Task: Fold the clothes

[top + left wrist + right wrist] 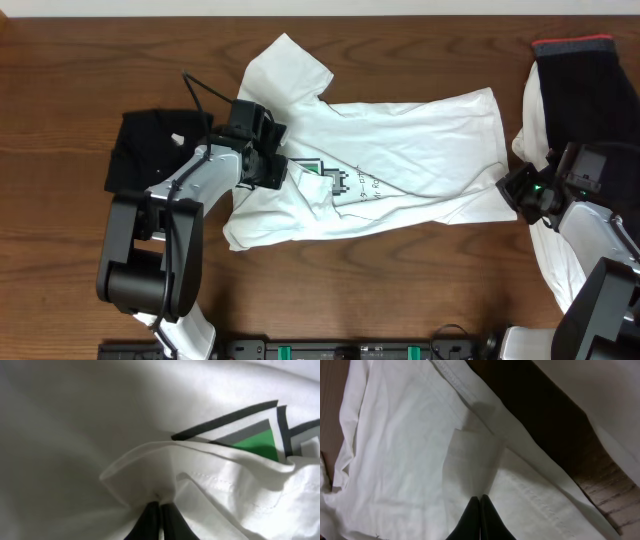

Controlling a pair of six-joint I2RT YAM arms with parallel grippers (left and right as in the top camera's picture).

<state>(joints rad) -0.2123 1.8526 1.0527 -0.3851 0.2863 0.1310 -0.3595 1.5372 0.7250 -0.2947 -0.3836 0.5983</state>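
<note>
The white T-shirt (410, 140) lies spread across the table, its green-and-black logo (338, 180) facing up and one sleeve (285, 70) pointing to the back. My left gripper (283, 170) rests on the shirt just left of the logo. In the left wrist view it (160, 503) is shut, pinching a puckered fold of white cloth below the logo (255, 439). My right gripper (507, 187) sits at the shirt's right edge. The right wrist view shows it (480, 496) shut on a raised fold of the shirt (405, 445) beside a stitched hem (540, 497).
A black garment (145, 150) lies left of the shirt, under the left arm. At the back right sits a dark garment with a red band (585, 75), and white cloth (555, 255) trails under the right arm. Brown wooden table (60, 100) surrounds everything.
</note>
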